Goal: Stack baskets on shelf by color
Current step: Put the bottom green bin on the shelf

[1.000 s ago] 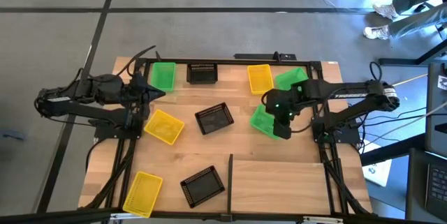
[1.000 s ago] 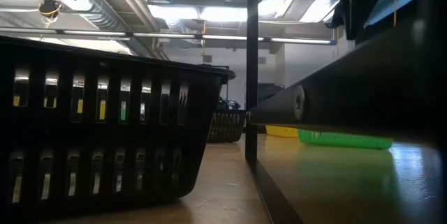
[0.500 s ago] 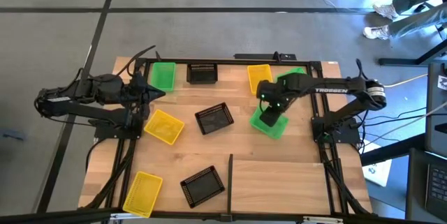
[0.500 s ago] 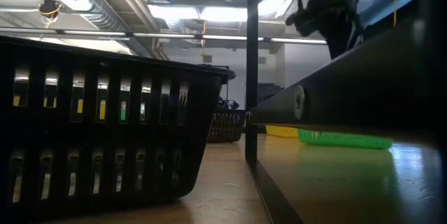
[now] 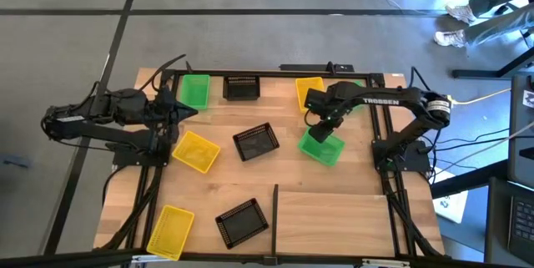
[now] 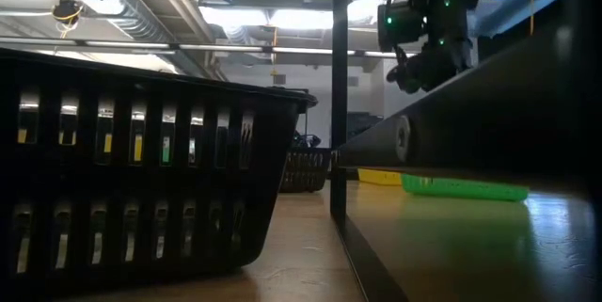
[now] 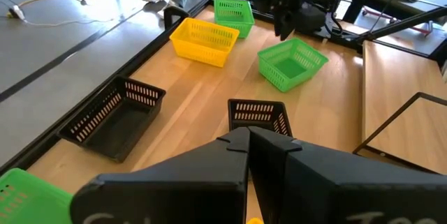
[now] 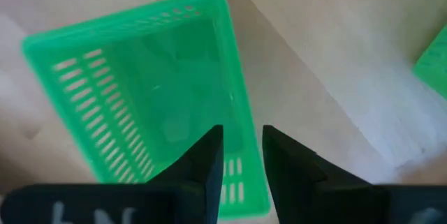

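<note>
Right gripper (image 5: 321, 130), fingers narrowly apart, empty above green basket (image 5: 320, 146); yellow basket (image 5: 309, 93) close behind; left gripper (image 5: 185, 109) shut.

Nine lattice baskets sit upright on the worktop: green (image 5: 194, 90), black (image 5: 241, 88), yellow (image 5: 309, 93) and green (image 5: 356, 85) toward twelve o'clock; yellow (image 5: 195, 150), black (image 5: 255, 142), green (image 5: 320, 148) mid-table; yellow (image 5: 170, 230) and black (image 5: 241, 221) near seven. The pale shelf (image 5: 350, 222) lies empty at five.

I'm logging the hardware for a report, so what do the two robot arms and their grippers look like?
Both arms are black and jointed. The right arm carries white lettering along its forearm and green indicator lights near the wrist. Each gripper, left gripper and right gripper, ends in two flat dark fingers.
</note>
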Robot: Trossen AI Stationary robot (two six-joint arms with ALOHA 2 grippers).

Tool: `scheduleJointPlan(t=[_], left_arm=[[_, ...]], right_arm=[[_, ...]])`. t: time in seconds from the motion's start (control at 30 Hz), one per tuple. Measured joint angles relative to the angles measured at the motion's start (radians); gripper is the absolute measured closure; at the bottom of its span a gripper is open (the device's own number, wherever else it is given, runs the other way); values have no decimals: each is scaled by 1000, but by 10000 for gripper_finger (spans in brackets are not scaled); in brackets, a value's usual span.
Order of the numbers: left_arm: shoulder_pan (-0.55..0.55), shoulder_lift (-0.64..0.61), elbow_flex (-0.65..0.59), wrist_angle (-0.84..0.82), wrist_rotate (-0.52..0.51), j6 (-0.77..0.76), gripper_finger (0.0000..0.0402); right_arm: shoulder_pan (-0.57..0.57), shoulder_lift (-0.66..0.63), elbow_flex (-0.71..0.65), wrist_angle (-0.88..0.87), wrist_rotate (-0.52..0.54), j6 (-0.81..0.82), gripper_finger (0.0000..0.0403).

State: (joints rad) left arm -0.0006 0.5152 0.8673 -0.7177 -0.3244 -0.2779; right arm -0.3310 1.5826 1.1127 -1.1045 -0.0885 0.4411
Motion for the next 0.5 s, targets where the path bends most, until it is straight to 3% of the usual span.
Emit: scheduleJointPlan(t=[0.5], left_arm=[[0,0,0,0,0,0,401]], right_arm=[[-29,60,-133,158,-3,-72,305]])
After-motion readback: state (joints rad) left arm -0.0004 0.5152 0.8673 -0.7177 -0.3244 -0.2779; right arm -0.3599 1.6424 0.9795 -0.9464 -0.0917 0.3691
